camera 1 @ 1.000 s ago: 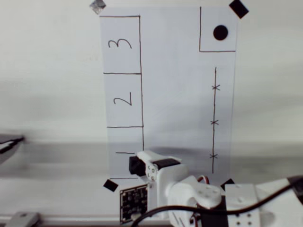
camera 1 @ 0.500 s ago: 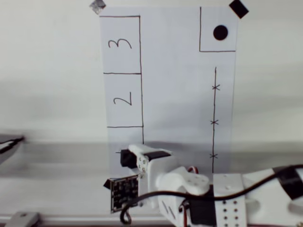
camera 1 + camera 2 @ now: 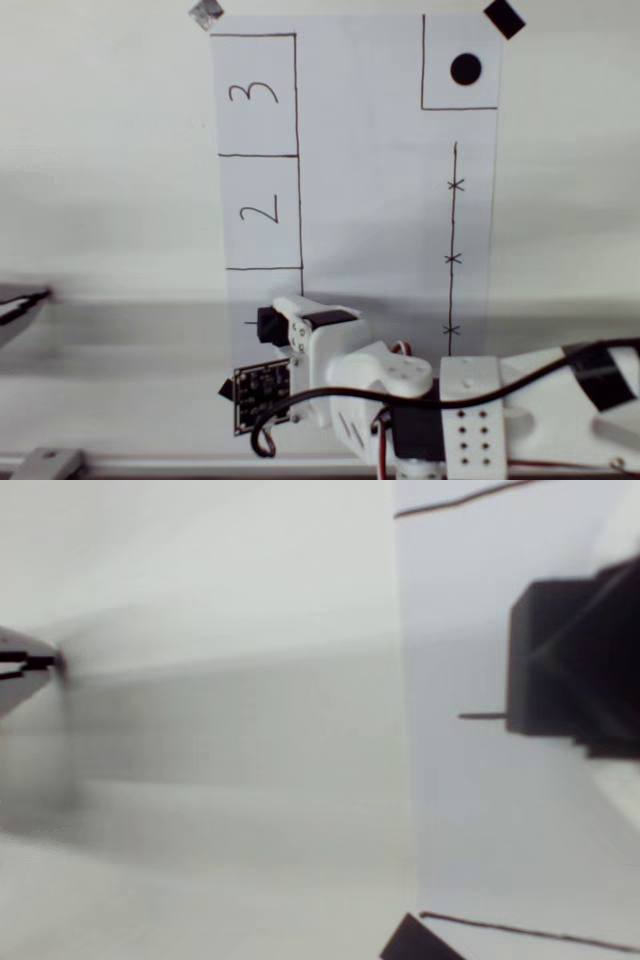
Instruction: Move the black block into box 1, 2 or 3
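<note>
At the near end of the white paper sheet [image 3: 370, 200], overhead view, the white arm [image 3: 470, 410] reaches in from the bottom right, with the gripper [image 3: 272, 325] over the lowest drawn box on the left column. The black block [image 3: 268, 324] sits at the gripper tip, inside that outline, box 1 [image 3: 240, 300]. The "1" itself is mostly hidden; only a short pen stroke shows just left of the block. The arm covers the fingers from above, so cannot tell from here whether they are together or apart, or whether the block touches the paper.

Overhead also gives the layout: box 2 [image 3: 260, 211] and box 3 [image 3: 255, 94] stacked further up the same column. A drawn square with a solid dot [image 3: 465, 68] sits top right, with a vertical line with x marks [image 3: 453, 255] below it. Tape squares hold the corners, e.g. [image 3: 504, 17]. The wrist camera board [image 3: 262, 394] hangs off the arm's left side.

Wrist view is turned sideways and adds the close-up. The block [image 3: 560, 660] is at right over the paper [image 3: 480, 810], with a dark finger [image 3: 610, 630] against its right side. The pen stroke [image 3: 482, 717] meets its lower left edge. Box outlines run at top [image 3: 470, 498] and bottom [image 3: 520, 930], and a tape corner [image 3: 415, 942] pokes in at the bottom. The second finger can't be made out, but the gripper is closed on the block. Bare table [image 3: 200, 730] is on the left.
</note>
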`<action>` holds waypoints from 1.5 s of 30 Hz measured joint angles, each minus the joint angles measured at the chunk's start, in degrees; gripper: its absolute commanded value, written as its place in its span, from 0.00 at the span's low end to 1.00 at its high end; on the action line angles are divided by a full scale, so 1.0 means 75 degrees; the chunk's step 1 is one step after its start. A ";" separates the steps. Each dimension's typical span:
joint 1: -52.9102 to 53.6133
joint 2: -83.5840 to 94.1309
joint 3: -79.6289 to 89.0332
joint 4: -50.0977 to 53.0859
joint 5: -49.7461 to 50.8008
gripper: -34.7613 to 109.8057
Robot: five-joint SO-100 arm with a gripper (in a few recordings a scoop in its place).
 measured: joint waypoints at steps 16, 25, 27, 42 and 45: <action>-0.0059 0.0000 -0.0059 -0.0023 -0.0012 0.39; -0.0023 0.0000 -0.0059 -0.0023 -0.0012 0.40; -0.0023 0.0000 -0.0059 -0.0023 -0.0012 0.40; -0.0199 0.0000 -0.0059 -0.0023 0.0176 0.40; -0.0152 0.0059 0.0211 -0.0023 0.0176 0.40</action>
